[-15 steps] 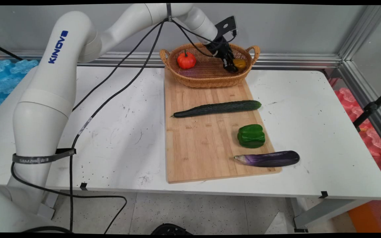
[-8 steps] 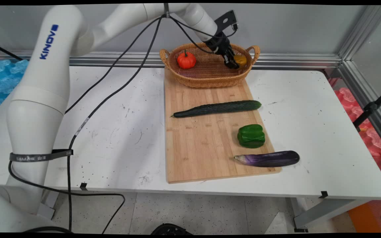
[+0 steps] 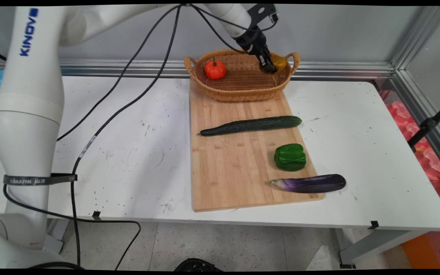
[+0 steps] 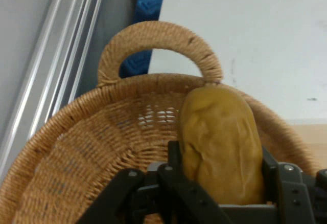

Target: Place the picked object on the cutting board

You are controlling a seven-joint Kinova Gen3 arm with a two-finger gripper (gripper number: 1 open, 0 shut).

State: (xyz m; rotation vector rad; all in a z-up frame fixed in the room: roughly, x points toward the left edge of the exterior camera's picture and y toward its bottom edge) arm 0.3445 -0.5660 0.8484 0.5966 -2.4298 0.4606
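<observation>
My gripper (image 3: pixel 271 65) hangs over the right end of the wicker basket (image 3: pixel 220 91), shut on a yellow-brown potato (image 3: pixel 279 62) lifted to about rim height. In the hand view the potato (image 4: pixel 220 142) stands between the black fingers (image 4: pixel 176 168), with the basket's woven wall (image 4: pixel 92 152) and a handle (image 4: pixel 158 35) behind it. A small orange pumpkin (image 3: pixel 215 69) lies in the basket's left half.
A wooden cutting board (image 3: pixel 239 168) lies in front of the basket. On it are a long cucumber (image 3: pixel 250 125), a green bell pepper (image 3: pixel 290 157) and a purple eggplant (image 3: pixel 309 183) overhanging the board's right edge. A metal rail (image 3: pixel 338 70) runs along the wall.
The gripper has risen out of the basket with the potato in it, moving up and slightly right. The other vegetables have stayed put.
</observation>
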